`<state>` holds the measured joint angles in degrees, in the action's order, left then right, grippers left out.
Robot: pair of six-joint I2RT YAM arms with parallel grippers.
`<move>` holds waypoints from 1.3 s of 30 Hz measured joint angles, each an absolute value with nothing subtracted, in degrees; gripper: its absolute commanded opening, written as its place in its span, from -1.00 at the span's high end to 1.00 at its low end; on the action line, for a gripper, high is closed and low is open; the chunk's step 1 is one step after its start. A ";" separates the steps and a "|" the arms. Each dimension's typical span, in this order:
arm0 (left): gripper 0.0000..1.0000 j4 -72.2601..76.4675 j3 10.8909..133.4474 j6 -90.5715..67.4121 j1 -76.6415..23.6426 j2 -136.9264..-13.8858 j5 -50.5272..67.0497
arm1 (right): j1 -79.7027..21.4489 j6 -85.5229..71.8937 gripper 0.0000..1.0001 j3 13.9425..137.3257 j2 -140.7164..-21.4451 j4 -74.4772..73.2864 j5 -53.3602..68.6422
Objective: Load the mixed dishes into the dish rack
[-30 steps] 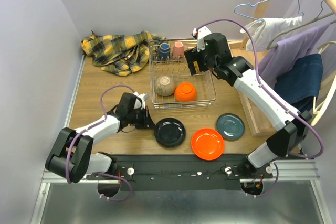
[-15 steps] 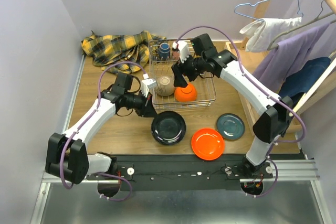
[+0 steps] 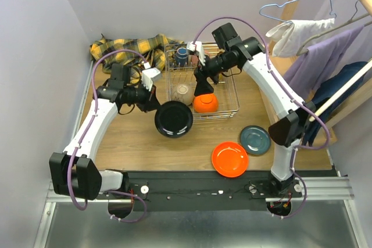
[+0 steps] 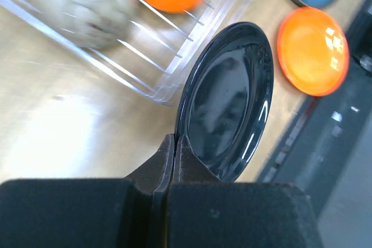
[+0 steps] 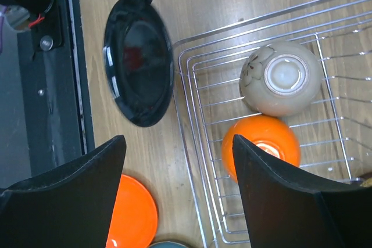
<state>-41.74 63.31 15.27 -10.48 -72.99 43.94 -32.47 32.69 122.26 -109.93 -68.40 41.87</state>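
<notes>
Pincer (image 5: 177,140) fingers spread wide; black plate (image 5: 139,71) just outside wire rack (image 5: 267,15) corner; beige bowl (image 5: 282,79), orange bowl (image 5: 261,146) upside-down inside.

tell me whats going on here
Two robot arms are loading dishes into a wire dish rack. The left gripper is pinching a black plate by its rim, holding it tilted just outside the rack's near left corner, not yet inside. The right gripper hangs open over the rack, holding nothing. An orange bowl and a beige bowl sit upside down in the rack. An orange plate and a teal plate lie on the table.
</notes>
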 measured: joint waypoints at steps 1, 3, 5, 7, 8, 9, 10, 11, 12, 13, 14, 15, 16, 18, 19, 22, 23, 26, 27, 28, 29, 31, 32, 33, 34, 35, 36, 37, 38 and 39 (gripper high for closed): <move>1.00 -41.65 64.14 15.46 -10.09 -73.32 43.48 | -32.16 33.80 -0.61 123.59 -110.89 -69.49 42.52; 1.00 -41.69 65.82 15.90 -9.72 -73.97 43.00 | -31.75 35.62 -0.61 125.71 -113.51 -71.16 43.77; 1.00 -41.63 67.22 16.21 -9.72 -74.30 42.96 | -31.73 36.51 -0.62 126.26 -115.63 -72.47 44.56; 1.00 -41.54 67.99 16.29 -9.72 -74.28 43.00 | -31.77 36.97 -0.63 126.26 -117.38 -73.69 44.73; 1.00 -41.39 68.14 16.29 -9.74 -74.26 43.03 | -31.77 37.01 -0.63 126.26 -117.82 -74.02 44.71; 1.00 -41.28 68.25 16.27 -9.76 -74.26 43.05 | -31.77 37.04 -0.63 126.21 -118.26 -74.13 44.71; 1.00 -41.21 68.25 16.23 -9.76 -74.26 43.03 | -31.77 37.04 -0.63 126.08 -118.30 -74.13 44.73; 1.00 -41.23 68.25 16.21 -9.76 -74.26 43.03 | -31.77 37.04 -0.63 126.04 -118.30 -74.15 44.77; 1.00 -41.21 68.25 16.12 -9.76 -74.26 43.03 | -31.77 37.04 -0.63 126.04 -118.28 -74.11 45.10; 1.00 -41.15 68.25 16.03 -9.76 -74.26 43.05 | -31.77 36.99 -0.63 126.04 -118.28 -74.08 45.45; 1.00 -40.97 68.25 15.90 -9.74 -74.26 43.07 | -31.77 36.97 -0.63 126.04 -118.28 -74.08 45.71; 1.00 -40.82 68.25 15.81 -9.74 -74.26 43.09 | -31.77 36.93 -0.63 126.04 -118.30 -74.06 45.98; 1.00 -40.62 68.25 15.62 -9.74 -74.26 43.11 | -31.77 36.86 -0.63 126.04 -118.30 -74.04 46.17; 1.00 -40.23 68.25 15.25 -9.74 -74.26 43.16 | -31.77 36.53 -0.63 126.04 -118.30 -73.91 46.78; 1.00 -39.94 68.29 14.96 -9.74 -74.26 43.33 | -31.77 36.45 -0.63 126.04 -118.32 -73.78 47.05; 1.00 -39.44 69.01 14.09 -9.74 -74.26 43.79 | -31.77 35.66 -0.63 126.04 -118.56 -73.23 47.88; 1.00 -39.07 69.21 13.82 -9.74 -74.26 43.97 | -31.77 35.44 -0.63 126.04 -118.67 -73.01 48.14; 1.00 -38.24 69.91 13.10 -9.74 -74.28 44.49 | -31.81 34.26 -0.61 126.04 -119.33 -71.90 48.95; 1.00 -37.82 70.15 12.67 -9.74 -74.28 44.69 | -31.81 33.93 -0.61 126.04 -119.61 -71.59 49.04; 1.00 -37.67 70.28 12.40 -9.74 -74.28 44.77 | -31.81 33.47 -0.59 126.04 -119.96 -71.22 49.10; 1.00 -37.36 70.46 12.10 -9.74 -74.28 44.91 | -31.81 33.17 -0.54 126.04 -120.18 -70.91 49.19; 1.00 -37.15 70.72 11.73 -9.74 -74.28 45.10 | -31.81 32.34 -0.40 126.04 -120.86 -69.71 49.21; 1.00 -36.88 70.78 11.49 -9.69 -74.28 45.25 | -31.83 31.79 -0.25 126.04 -121.03 -69.30 49.23; 1.00 -36.84 70.81 11.38 -9.69 -74.28 45.30 | -31.86 31.33 -0.15 126.04 -121.27 -68.77 49.25; 1.00 -36.71 70.81 11.18 -9.56 -74.28 45.47 | -31.88 30.96 -0.04 126.04 -121.43 -68.40 49.28; 1.00 -36.62 70.81 11.00 -9.52 -74.28 45.54 | -31.88 30.26 0.20 126.04 -121.62 -67.99 49.36; 0.99 -36.51 70.81 10.90 -9.43 -74.28 45.58 | -31.88 29.74 0.33 126.04 -121.75 -67.53 49.43; 0.89 -36.29 70.81 10.66 -9.30 -74.28 45.60 | -31.88 29.30 0.47 126.04 -121.86 -66.92 49.45; 0.76 -36.01 70.81 10.37 -9.15 -74.28 45.63 | -31.88 28.51 0.78 126.04 -121.99 -66.50 49.54; 0.53 -35.62 70.81 9.96 -8.86 -74.28 45.60 | -31.90 27.94 0.93 126.04 -122.08 -66.28 49.63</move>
<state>-35.62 70.81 9.96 -8.86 -74.28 45.60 -31.90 27.94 126.04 -122.08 -66.28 49.63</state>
